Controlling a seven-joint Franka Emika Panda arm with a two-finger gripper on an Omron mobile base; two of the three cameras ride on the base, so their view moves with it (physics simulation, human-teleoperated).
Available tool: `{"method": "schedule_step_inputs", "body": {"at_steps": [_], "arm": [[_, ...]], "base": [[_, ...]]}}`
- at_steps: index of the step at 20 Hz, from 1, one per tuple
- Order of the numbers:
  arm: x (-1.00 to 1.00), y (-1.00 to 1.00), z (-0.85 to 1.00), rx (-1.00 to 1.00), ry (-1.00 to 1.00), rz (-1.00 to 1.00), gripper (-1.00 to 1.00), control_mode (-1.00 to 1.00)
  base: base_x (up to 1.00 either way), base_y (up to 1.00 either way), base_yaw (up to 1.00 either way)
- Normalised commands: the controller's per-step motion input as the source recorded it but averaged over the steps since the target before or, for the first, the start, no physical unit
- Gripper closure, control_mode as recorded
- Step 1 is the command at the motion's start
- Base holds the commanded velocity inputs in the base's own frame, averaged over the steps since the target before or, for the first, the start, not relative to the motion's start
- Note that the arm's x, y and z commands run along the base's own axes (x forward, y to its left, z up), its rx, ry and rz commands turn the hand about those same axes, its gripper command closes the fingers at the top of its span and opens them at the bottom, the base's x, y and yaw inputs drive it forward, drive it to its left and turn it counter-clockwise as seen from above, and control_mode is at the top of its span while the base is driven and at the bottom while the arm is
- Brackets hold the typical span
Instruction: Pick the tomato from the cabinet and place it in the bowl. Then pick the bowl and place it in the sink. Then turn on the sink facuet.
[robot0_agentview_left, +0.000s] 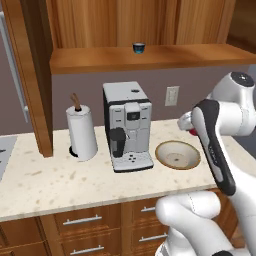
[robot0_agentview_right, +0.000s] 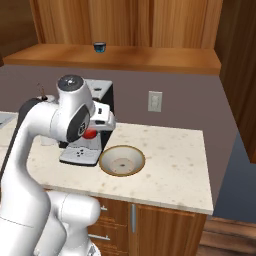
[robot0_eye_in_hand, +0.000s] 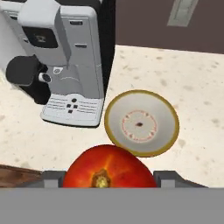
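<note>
- Carrying the tomato (robot0_eye_in_hand: 108, 168) to the bowl (robot0_eye_in_hand: 142, 123) looks like the step in hand: the fingers are clamped on the tomato from either side, and it sits between them at the bottom of the hand view, well above the desk (robot0_agentview_left: 60, 180).
- In the right base view the gripper (robot0_agentview_right: 92, 131) hangs just left of the bowl (robot0_agentview_right: 122, 160), in front of the coffee machine (robot0_agentview_right: 82, 150); the tomato (robot0_agentview_right: 89, 133) peeks out red below the hand.
- The bowl stands upright and holds nothing yet, close beside the coffee machine's drip tray (robot0_eye_in_hand: 72, 109); from the left base view it lies between the machine (robot0_agentview_left: 127, 125) and the arm.
- To do this well, I would bring the hand across until the tomato is over the bowl's speckled centre, not its tan rim.
- Lower before letting go; a round, glossy fruit dropped from height will likely bounce or roll out of so shallow a dish.
- Keep clear of the coffee machine on the way across, since a knock could shove the bowl.
- Part the fingers only when the tomato is low inside the bowl, then lift straight up.
</note>
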Motion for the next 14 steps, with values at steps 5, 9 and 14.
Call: {"method": "schedule_step_inputs", "body": {"at_steps": [5,9,14], "arm": [[0.39,-0.64,-1.00,0.00,0.34,0.00,1.00,-1.00],[0.76,-0.12,-1.00,-0.04,0.23,0.00,1.00,-1.00],[0.66,0.01,-0.89,-0.03,0.06,0.00,1.00,-1.00]], "base": [[0.00,0.00,0.00],[0.00,0.00,0.00],[0.00,0.00,0.00]]}}
